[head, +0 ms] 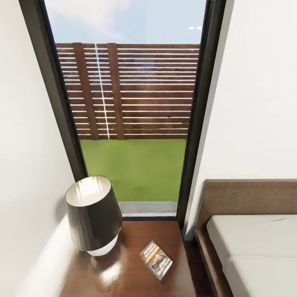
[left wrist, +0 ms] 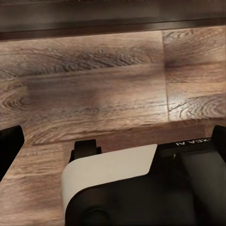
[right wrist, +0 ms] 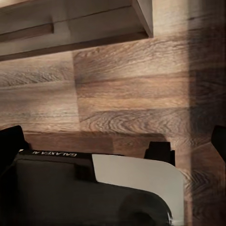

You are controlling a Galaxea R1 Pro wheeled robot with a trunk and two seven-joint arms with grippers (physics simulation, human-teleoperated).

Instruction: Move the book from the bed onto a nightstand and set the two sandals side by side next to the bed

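Observation:
The book [head: 156, 260] lies flat on the glossy dark brown nightstand [head: 136, 237], right of a lamp, with its orange-banded cover facing up. The bed [head: 255, 251] stands to the right, showing its brown headboard and grey mattress. The two sandals are out of view. In the left wrist view my left gripper [left wrist: 113, 143] hangs above the wood floor, fingertips [left wrist: 9, 146] far apart and nothing between them. My right gripper [right wrist: 113, 141] is likewise open over the floor, with its dark fingertips [right wrist: 10, 140] at the picture's edges.
A black-shaded lamp [head: 94, 214] takes up the nightstand's left half. A tall dark-framed window [head: 132, 123] rises behind it between white walls. The robot's base [left wrist: 141, 188] sits under both grippers. A wooden furniture edge [right wrist: 70, 28] runs above the floor planks [right wrist: 132, 94].

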